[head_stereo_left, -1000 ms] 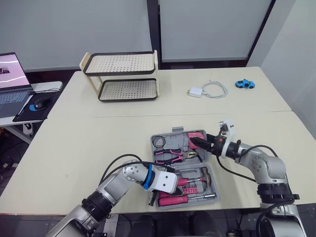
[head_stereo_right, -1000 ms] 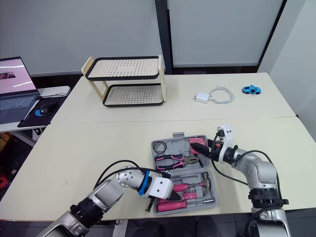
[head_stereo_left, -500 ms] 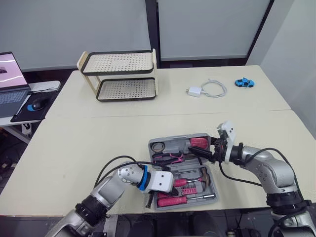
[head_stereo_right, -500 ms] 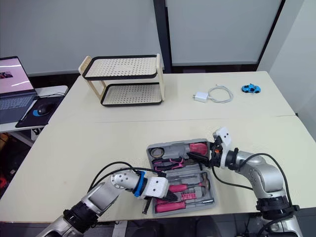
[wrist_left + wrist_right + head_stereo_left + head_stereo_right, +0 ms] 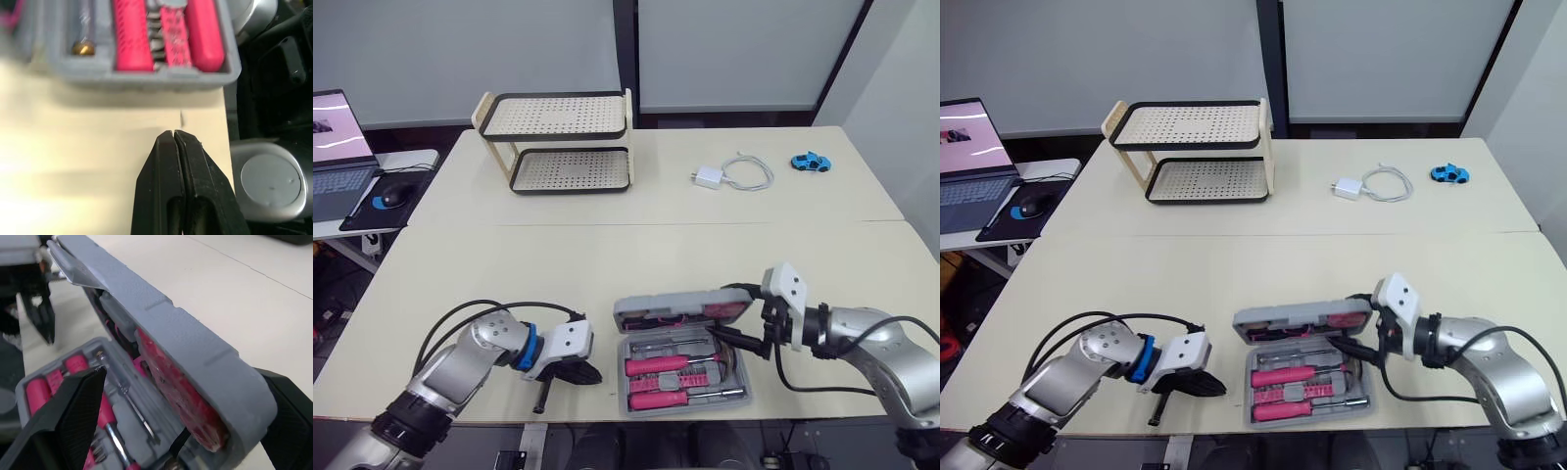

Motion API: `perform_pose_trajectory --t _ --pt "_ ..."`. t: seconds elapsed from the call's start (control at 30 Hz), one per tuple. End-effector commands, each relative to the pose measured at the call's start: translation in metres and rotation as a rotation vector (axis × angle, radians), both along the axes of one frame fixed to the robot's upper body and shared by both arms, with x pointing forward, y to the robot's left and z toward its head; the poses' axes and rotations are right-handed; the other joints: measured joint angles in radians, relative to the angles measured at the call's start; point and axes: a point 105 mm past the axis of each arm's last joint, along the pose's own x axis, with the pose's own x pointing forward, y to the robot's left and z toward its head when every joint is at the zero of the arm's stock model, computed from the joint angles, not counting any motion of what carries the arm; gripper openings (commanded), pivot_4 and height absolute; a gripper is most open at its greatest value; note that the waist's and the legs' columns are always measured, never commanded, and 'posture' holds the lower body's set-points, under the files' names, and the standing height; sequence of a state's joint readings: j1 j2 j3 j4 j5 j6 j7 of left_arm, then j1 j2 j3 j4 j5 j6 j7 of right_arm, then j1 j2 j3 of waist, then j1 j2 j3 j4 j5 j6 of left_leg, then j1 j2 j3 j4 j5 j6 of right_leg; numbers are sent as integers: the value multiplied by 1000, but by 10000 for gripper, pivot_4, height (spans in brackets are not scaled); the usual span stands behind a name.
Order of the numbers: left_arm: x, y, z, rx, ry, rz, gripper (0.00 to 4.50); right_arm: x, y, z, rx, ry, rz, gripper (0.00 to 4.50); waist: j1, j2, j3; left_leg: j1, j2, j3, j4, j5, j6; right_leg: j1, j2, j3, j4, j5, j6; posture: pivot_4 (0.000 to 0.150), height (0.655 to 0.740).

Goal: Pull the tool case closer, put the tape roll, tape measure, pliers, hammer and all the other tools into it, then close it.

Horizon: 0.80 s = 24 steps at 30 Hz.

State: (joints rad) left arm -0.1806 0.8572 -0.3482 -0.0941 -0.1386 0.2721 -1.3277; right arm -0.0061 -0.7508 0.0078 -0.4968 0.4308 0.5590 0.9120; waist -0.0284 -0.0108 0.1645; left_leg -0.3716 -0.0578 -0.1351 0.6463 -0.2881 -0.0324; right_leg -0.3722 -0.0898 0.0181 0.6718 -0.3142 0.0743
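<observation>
The grey tool case (image 5: 683, 394) lies at the table's near edge, its lid (image 5: 680, 307) standing half raised over the base. Pink-handled tools (image 5: 658, 365) lie in the base, and more are clipped inside the lid (image 5: 171, 333). My right gripper (image 5: 724, 336) reaches in from the right and is open around the lid's right end, one finger (image 5: 63, 431) inside and the other behind it. My left gripper (image 5: 582, 372) is moving just above the table just left of the case, shut with nothing in it; its fingertips (image 5: 173, 137) point at the case's side wall.
A two-tier perforated rack (image 5: 558, 142) stands at the back left. A white charger with its cable (image 5: 729, 176) and a blue toy car (image 5: 810, 161) lie at the back right. A laptop (image 5: 333, 147) and mouse (image 5: 389, 199) sit on a side desk at the left.
The lid has swung up from lying flat open to half raised, with my right gripper on it. My left gripper has drawn back leftward out of the case. The camera has shifted too.
</observation>
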Motion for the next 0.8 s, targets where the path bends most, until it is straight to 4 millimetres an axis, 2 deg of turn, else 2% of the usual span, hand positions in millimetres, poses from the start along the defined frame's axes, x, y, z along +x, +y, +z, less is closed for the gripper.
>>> perform_pose_trajectory --t 0.03,0.2,0.3,0.4,0.53,0.63,0.8 --pt "5 17 2 28 -12 42 0 -22 -8 15 -113 -98 88 44862 1 -1 1 0 0 0 0 0 0 0 0 0 0 0 0 1500 7400" --pt "9 30 0 54 -27 94 0 -68 -53 9 -452 -10 189 44862 12 -3 3 -3 -1 0 1 0 0 0 0 -2 -1 0 0 1500 7400" --pt "11 31 -1 53 -37 119 0 -83 -68 12 -521 47 186 44862 14 -4 4 -2 0 0 2 0 0 1 0 -2 -1 0 0 1500 7400" --pt "11 29 -3 44 -42 131 0 -77 -69 17 -515 13 120 44862 5 -6 4 -1 1 1 2 0 0 1 0 -1 1 0 0 1500 7400" --pt "12 19 -3 24 -69 138 0 -62 -75 8 -584 -24 68 44862 4 -7 4 -1 1 1 2 0 0 2 0 -1 1 0 0 1500 7400" --pt "11 10 -3 9 -89 147 0 -51 -75 -4 -628 -43 51 38877 5 -7 5 -2 0 1 2 0 0 1 0 -1 0 0 0 1500 7400" --pt "10 -4 -4 -16 -111 158 0 -41 -73 -25 -697 -44 68 21477 5 -8 5 -3 0 0 2 1 -1 0 -1 -1 0 0 0 1500 7400"
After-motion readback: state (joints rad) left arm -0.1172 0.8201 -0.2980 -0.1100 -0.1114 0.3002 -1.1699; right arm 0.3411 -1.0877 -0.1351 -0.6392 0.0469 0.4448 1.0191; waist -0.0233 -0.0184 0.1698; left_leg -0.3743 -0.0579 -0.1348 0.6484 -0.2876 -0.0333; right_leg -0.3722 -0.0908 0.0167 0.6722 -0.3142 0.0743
